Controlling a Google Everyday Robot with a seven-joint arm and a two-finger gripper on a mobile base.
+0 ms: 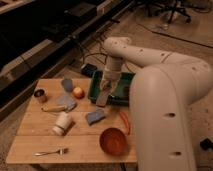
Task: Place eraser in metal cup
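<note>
My gripper [105, 86] hangs at the end of the white arm, over the left end of the green tray [120, 100]. It is shut on the eraser [102, 99], a dark grey-brown oblong block that hangs down from it to the tray's left front corner. The metal cup [40, 95], small and shiny, stands near the table's far left edge, well to the left of the gripper.
Between gripper and metal cup lie an orange-red fruit [78, 92], a blue-grey plastic cup [67, 84] and a blue-grey lid-like thing [66, 102]. Nearer the front are a white cylinder [62, 122], a blue pad [95, 116], a red bowl [113, 141], a fork [50, 151] and a red pepper [125, 121].
</note>
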